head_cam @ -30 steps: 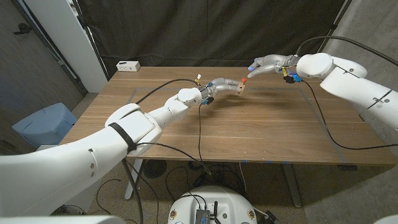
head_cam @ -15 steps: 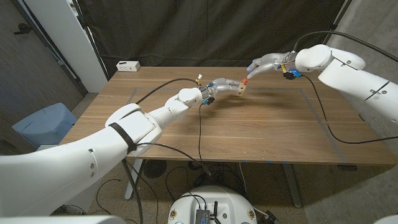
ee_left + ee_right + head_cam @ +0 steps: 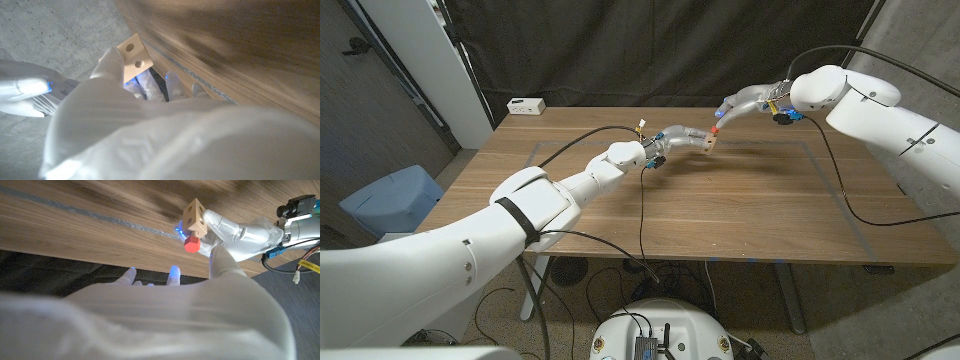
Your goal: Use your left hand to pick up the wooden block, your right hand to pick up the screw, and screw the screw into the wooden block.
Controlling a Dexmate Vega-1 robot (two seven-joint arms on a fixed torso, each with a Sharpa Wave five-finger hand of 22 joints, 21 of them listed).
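My left hand [image 3: 678, 138] grips the small wooden block [image 3: 707, 143] above the far middle of the table. The left wrist view has the block [image 3: 135, 57] at my fingertips, two holes facing the camera. A red-headed screw [image 3: 716, 128] sits against the block's upper end. The right wrist view shows the screw [image 3: 191, 245] stuck to the block [image 3: 194, 216], which the left hand [image 3: 240, 232] holds. My right hand [image 3: 748, 102] hovers just right of the screw. Its fingers [image 3: 173, 272] are spread and off the screw, the thumb close beside it.
A white power strip [image 3: 527, 104] lies at the table's far left corner. Tape lines [image 3: 840, 190] mark a rectangle on the wooden table [image 3: 720, 210]. Cables hang from both wrists. A blue bin [image 3: 390, 200] stands on the floor to the left.
My right arm has lifted and swung inward, and its hand has stayed close to the block. The screw stays at the block. The left hand keeps still.
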